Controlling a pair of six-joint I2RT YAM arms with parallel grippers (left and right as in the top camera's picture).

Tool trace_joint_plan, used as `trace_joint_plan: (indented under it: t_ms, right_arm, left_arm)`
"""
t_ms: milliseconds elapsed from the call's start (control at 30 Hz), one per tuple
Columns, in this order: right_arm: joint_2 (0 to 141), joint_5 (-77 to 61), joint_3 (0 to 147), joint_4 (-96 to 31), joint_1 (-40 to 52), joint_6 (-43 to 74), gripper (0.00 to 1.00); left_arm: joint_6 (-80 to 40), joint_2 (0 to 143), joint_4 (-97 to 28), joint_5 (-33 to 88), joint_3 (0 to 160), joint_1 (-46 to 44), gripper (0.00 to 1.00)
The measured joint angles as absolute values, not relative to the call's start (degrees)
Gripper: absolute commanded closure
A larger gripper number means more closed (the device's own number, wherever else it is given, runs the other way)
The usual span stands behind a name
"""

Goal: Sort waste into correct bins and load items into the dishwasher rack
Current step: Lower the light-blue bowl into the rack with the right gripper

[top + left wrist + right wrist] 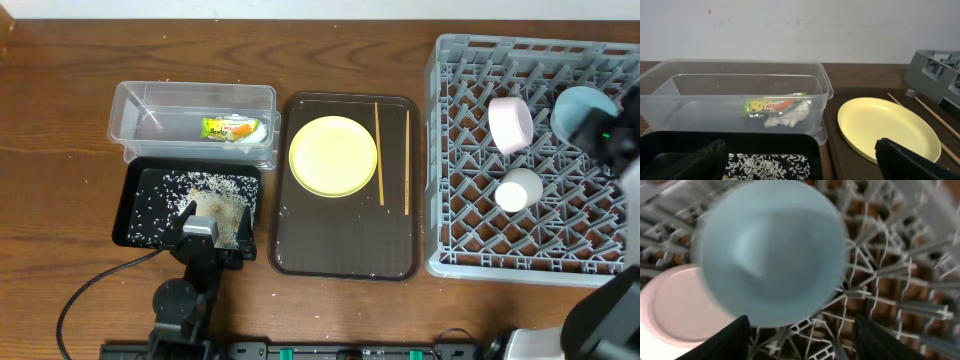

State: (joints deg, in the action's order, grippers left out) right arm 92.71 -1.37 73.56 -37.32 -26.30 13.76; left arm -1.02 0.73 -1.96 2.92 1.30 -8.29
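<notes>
The grey dishwasher rack (470, 240) holds the light-blue bowl (582, 108) and the small white bowl (518, 190). My right gripper (800, 340) is open just beside the light-blue bowl (770, 255), with its fingers apart from it. The pale-yellow plate (332, 155) and two chopsticks (379, 150) lie on the brown serving tray (345, 250). The clear tub (150, 100) holds the green-and-orange wrapper (772, 105) and the white tissue (787, 117). The black tray (135, 200) holds rice grains (767, 165). My left gripper (800, 165) is open and empty over the black tray.
A pale pink bowl (510, 123) lies on its side in the rack next to the light-blue bowl; it also shows in the right wrist view (675, 310). A few rice grains lie scattered on the wooden table (60, 150) and on the brown tray.
</notes>
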Motion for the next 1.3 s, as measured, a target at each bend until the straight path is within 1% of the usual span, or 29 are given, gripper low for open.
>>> trace_joint_plan:
  t_ms: [100, 200, 233, 267, 300, 367, 467, 533, 667, 833, 933, 1033, 1133, 1300]
  right_arm:
    - [95.7, -7.5, 73.6, -37.5, -29.8, 15.8, 0.36]
    - [98.9, -11.1, 73.5, -36.6, -30.9, 17.4, 0.36]
    - [99.9, -12.1, 73.5, -36.0, -30.9, 17.8, 0.38]
    - [100.7, -12.9, 73.5, -35.4, -31.0, 18.0, 0.46]
    - [101.8, -13.9, 73.5, -34.8, -30.9, 18.3, 0.57]
    - [102.9, -15.2, 73.5, -34.6, -30.9, 19.1, 0.77]
    - [103.7, -14.7, 73.5, -34.6, -31.8, 20.4, 0.98]
    - [103.1, -14.3, 73.9, -34.0, -32.2, 21.8, 0.99]
    - [99.5, -14.1, 74.2, -36.9, -31.5, 21.8, 0.99]
    - [89.9, -5.8, 74.1, -39.0, -30.0, 21.2, 0.99]
    - [83.2, 2.9, 74.2, -39.4, -26.7, 21.0, 0.99]
    - [79.2, 14.0, 74.2, -39.4, -20.9, 20.7, 0.99]
    - [79.3, 27.2, 74.2, -38.6, -14.3, 20.3, 0.99]
    - [83.5, 47.8, 74.2, -32.1, -5.3, 16.8, 0.99]
  left_arm:
    - [-1.0, 0.7, -2.0, 2.9, 1.3, -8.3, 0.04]
    - [-1.0, 0.7, -2.0, 2.9, 1.3, -8.3, 0.04]
    - [-1.0, 0.7, -2.0, 2.9, 1.3, -8.3, 0.04]
    - [-1.0, 0.7, -2.0, 2.9, 1.3, -8.3, 0.04]
    - [-1.0, 0.7, -2.0, 2.9, 1.3, -8.3, 0.04]
    - [-1.0, 0.7, -2.0, 2.9, 1.3, -8.3, 0.04]
    - [-1.0, 0.7, -2.0, 2.9, 1.3, -8.3, 0.04]
    - [-1.0, 0.7, -2.0, 2.9, 1.3, -8.3, 0.04]
    - [-1.0, 0.7, -2.0, 2.9, 1.3, -8.3, 0.04]
    - [-1.0, 0.7, -2.0, 2.9, 1.3, -8.3, 0.04]
    - [-1.0, 0.7, -2.0, 2.9, 1.3, -8.3, 0.04]
    - [-1.0, 0.7, -2.0, 2.9, 1.3, -8.3, 0.04]
    - [-1.0, 0.7, -2.0, 2.9, 1.3, -8.3, 0.04]
    - [-1.0, 0.7, -2.0, 2.9, 1.3, -8.3, 0.04]
